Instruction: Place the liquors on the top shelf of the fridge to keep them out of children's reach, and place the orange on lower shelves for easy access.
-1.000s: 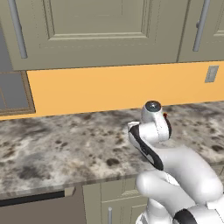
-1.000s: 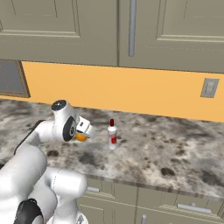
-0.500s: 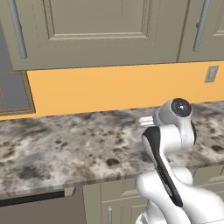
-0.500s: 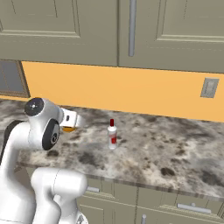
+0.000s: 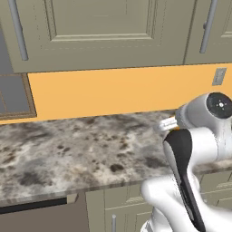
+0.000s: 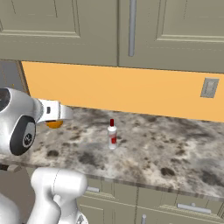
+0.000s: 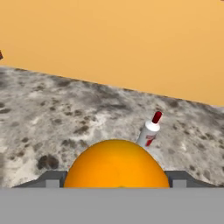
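My gripper (image 7: 114, 183) is shut on the orange (image 7: 116, 164), a smooth bright ball that bulges up between the two dark fingertips (image 7: 51, 180). From the right base camera the orange (image 6: 54, 124) hangs just under the white hand, above the left part of the counter. One liquor, a small pale bottle (image 6: 112, 135) with a red cap and red label, stands upright on the counter to the right of the hand and apart from it. It shows beyond the orange as the bottle (image 7: 149, 130). The fridge and its shelves are out of view.
A speckled stone counter (image 6: 170, 151) runs under an orange wall with a socket plate (image 6: 210, 87). Beige cupboards with bar handles (image 6: 132, 26) hang above, and drawers sit below the counter edge. A grey recessed panel (image 5: 11, 93) is at the far left.
The arm has swung, carrying the orange leftward in the right base view, away from the bottle. The bottle has stayed where it was.
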